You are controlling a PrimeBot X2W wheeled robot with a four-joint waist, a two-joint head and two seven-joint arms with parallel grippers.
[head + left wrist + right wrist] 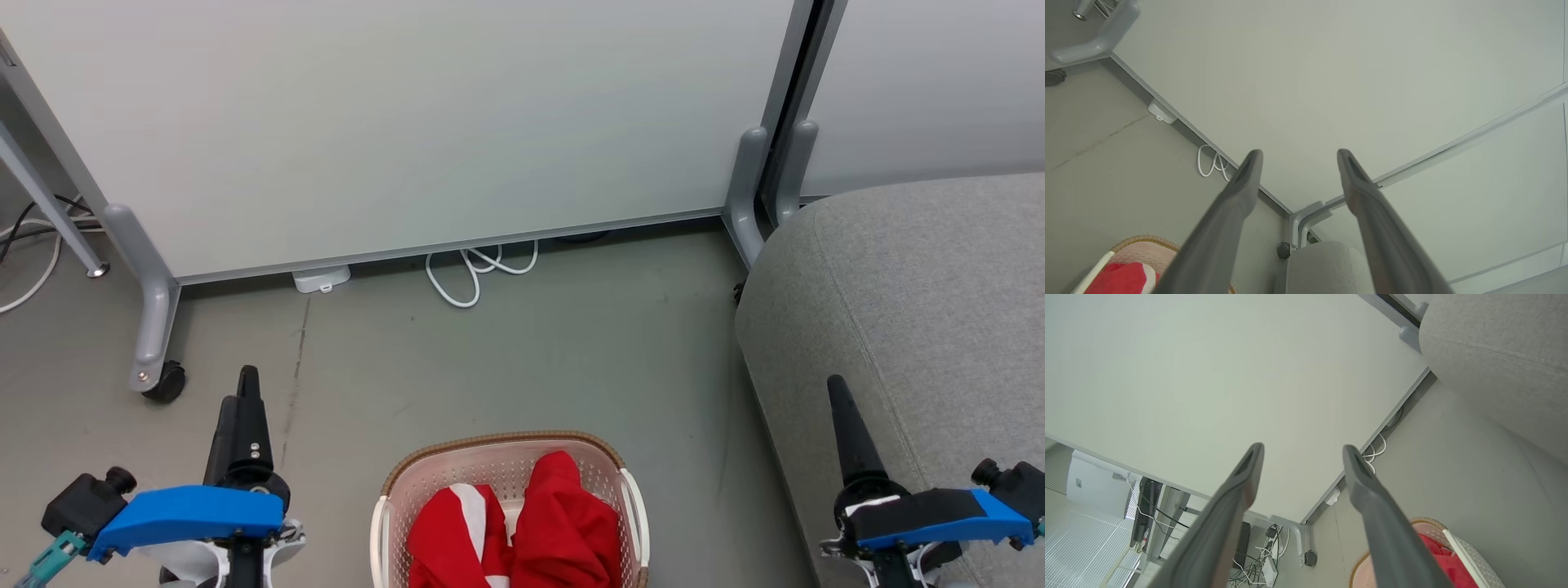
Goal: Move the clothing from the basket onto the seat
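The cream basket (408,478) with a brown rim stands on the floor at the bottom centre. Bright red clothing (563,523) with a white stripe lies bunched inside it. The grey seat (914,302) fills the right side. My left gripper (245,392) hangs left of the basket and my right gripper (841,400) is over the seat's front edge; both point away from me. In the left wrist view the left gripper (1298,157) is open and empty, with the basket (1143,241) and clothing (1118,277) low left. The right gripper (1302,453) is open and empty too, the basket (1470,549) at its lower right.
A pale partition panel (408,122) on grey wheeled feet (155,327) stands beyond the basket. A white cable (473,273) loops out under it onto the grey floor (531,367). A second panel (922,82) stands behind the seat.
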